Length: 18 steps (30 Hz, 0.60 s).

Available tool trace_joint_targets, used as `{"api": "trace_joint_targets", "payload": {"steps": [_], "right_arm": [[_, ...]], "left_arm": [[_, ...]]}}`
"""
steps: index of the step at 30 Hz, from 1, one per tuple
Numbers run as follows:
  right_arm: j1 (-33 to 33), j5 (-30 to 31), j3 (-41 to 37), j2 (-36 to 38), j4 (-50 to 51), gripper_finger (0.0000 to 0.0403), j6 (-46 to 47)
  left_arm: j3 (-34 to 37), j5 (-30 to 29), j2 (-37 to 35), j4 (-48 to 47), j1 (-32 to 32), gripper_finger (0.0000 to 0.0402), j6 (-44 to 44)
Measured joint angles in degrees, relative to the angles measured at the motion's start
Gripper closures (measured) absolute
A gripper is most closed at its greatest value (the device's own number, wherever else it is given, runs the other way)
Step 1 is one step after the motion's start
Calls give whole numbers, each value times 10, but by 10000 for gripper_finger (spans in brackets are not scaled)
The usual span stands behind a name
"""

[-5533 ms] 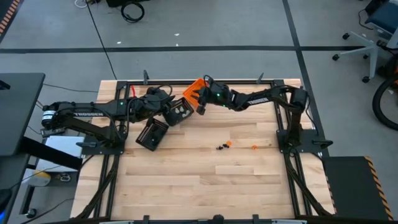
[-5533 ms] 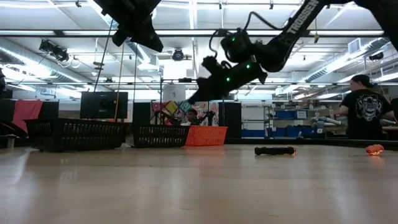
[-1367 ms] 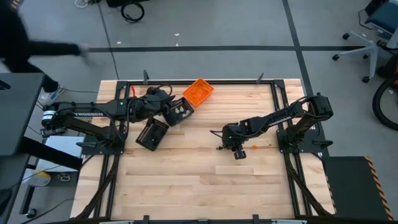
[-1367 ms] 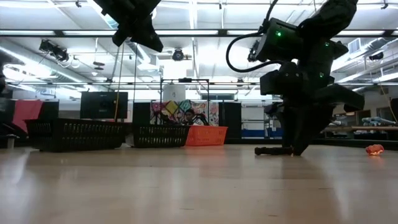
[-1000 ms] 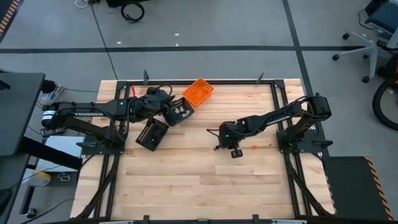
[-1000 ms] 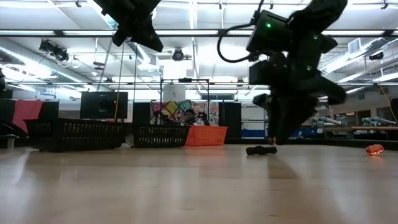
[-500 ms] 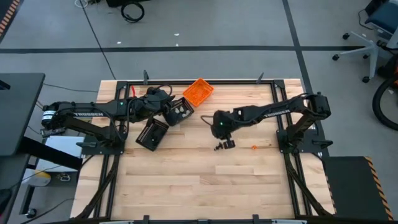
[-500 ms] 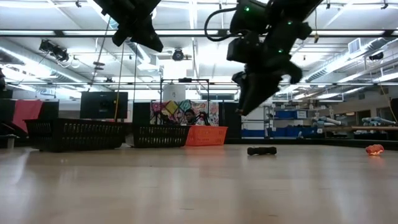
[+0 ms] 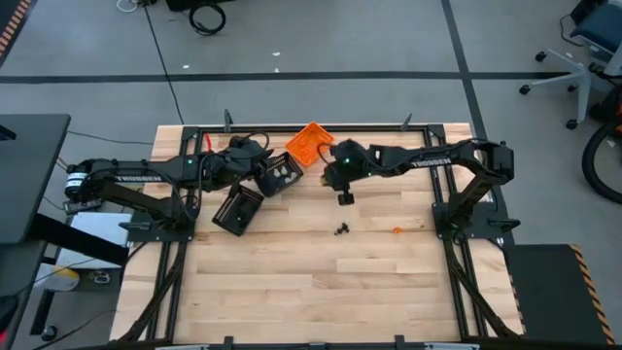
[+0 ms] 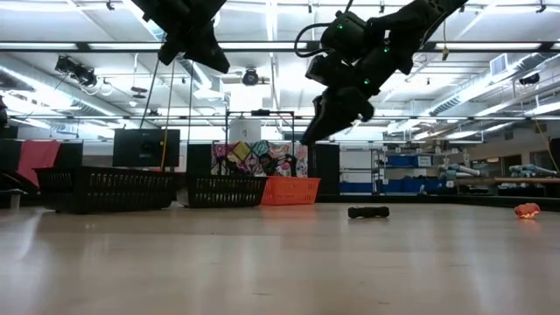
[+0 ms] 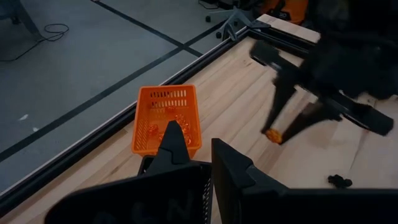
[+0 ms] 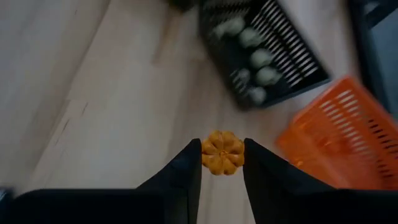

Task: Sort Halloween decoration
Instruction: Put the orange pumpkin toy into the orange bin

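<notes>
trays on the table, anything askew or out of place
The three sit at odd angles. The orange tray and the black tray beside it are both turned diagonally; the other black tray is skewed too. A black trinket and an orange trinket lie loose on the table.

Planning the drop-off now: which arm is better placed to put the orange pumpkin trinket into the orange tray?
Right. The right gripper is shut on the pumpkin trinket, beside the orange tray. The left gripper is shut, empty, parked over the black trays.

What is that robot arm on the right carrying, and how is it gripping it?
The right gripper holds a small orange pumpkin trinket, pinched by its two opposite sides between the fingertips, in the air above the table.
</notes>
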<state>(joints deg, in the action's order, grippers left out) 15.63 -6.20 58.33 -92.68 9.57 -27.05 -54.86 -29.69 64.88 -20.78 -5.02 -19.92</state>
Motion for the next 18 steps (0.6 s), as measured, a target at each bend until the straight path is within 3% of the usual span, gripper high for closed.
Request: {"api": "trace_joint_targets", "payload": {"steps": [18], "right_arm": [[118,-91,0,0,-207,296,35]], "left_arm": [[0,0,0,0,0,402,0]]}}
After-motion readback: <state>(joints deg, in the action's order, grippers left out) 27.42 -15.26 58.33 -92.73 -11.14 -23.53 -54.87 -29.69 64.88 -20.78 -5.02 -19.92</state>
